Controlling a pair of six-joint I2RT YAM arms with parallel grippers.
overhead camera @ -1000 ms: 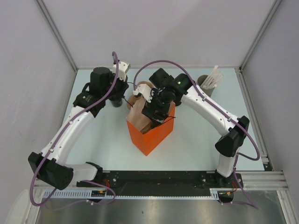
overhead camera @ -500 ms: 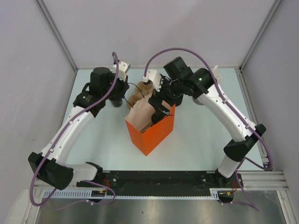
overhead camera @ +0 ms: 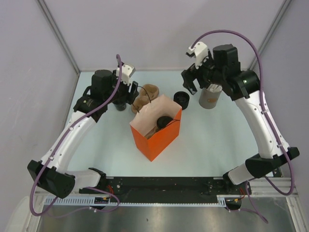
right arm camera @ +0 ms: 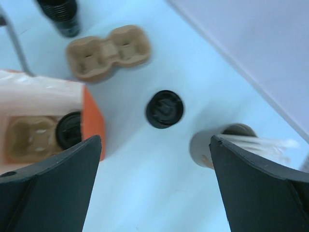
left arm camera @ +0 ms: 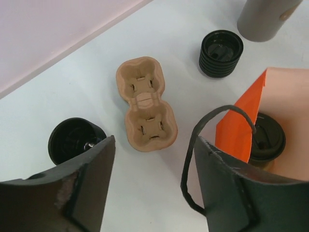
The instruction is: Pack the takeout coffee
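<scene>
OK, L to R: my left gripper hangs by a black cup, jaws apart, empty, prob. lined up for next pick. Takeout coffee sits upright inside orange bag, so no spill. My right gripper: jaws wide, empty, raised clear.

A takeout coffee sits in the bag (carrier lies just behind it, leftward).

Black lidded coffee cup inside bag
</scene>
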